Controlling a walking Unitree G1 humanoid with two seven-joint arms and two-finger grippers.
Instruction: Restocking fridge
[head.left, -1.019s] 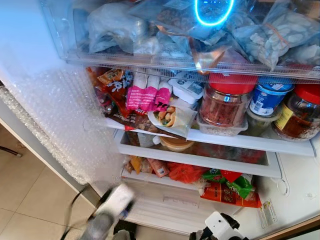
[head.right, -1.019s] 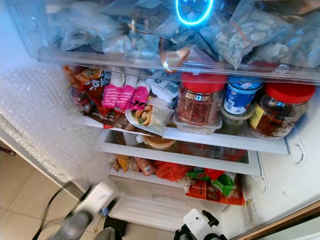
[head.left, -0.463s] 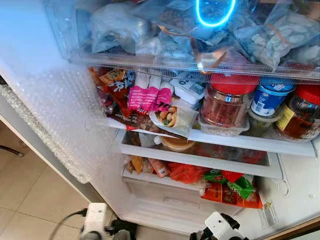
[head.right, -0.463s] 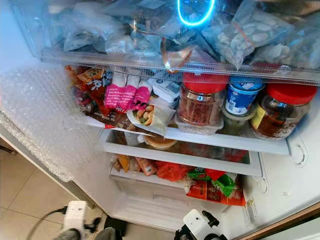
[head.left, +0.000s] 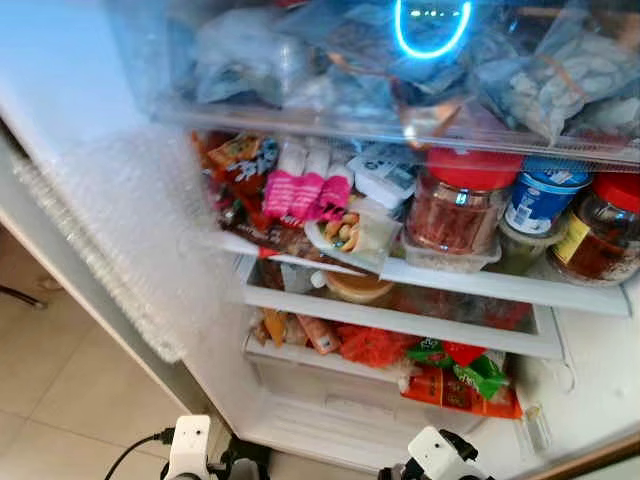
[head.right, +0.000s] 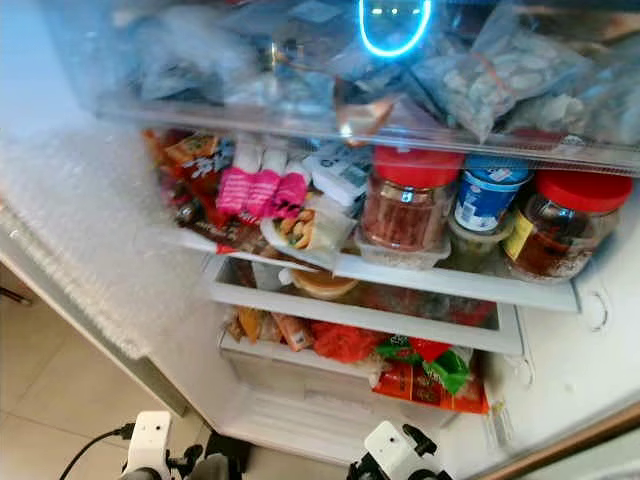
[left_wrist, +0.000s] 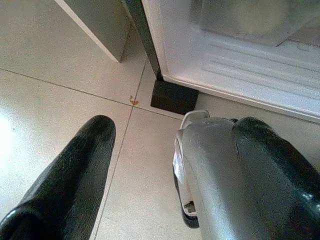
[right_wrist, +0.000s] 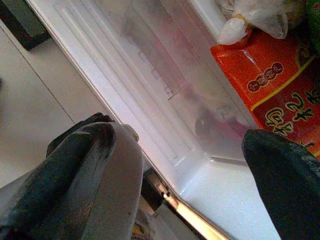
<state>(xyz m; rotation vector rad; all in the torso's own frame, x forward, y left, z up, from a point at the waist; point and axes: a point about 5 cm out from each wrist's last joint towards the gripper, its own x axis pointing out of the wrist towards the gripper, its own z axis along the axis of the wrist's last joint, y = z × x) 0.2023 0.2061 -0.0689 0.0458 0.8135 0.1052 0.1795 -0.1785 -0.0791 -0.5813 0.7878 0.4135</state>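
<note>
1. The open fridge (head.left: 600, 350) stands ahead of the robot, its shelves crowded. No item to be stocked is in either gripper, so which thing goes in next cannot be told.
2. On the middle shelf (head.left: 500, 283), a red-lidded jar (head.left: 460, 205), a blue-lidded tub (head.left: 537, 200) and a second red-lidded jar (head.left: 603, 225) stand side by side to the right; pink packets (head.left: 305, 195) and a wrapped snack (head.left: 350, 232) lie to the left.
3. Lower down, a red and green packet (head.left: 460, 385) lies flat on the right, its long axis running left to right.
4. The right gripper (right_wrist: 175, 165) hangs low at the fridge's near bottom edge, jaws spread apart and empty, pointed in toward the white fridge floor with the red packet just beyond; judged from this, it is the nearer arm to the shelves.
5. The left gripper (left_wrist: 165, 165) hangs low too, pointed down at the tiled floor (left_wrist: 55, 110) just outside the fridge's left corner, jaws released and holding nothing.
6. Both arms sit well below the shelves.
</note>
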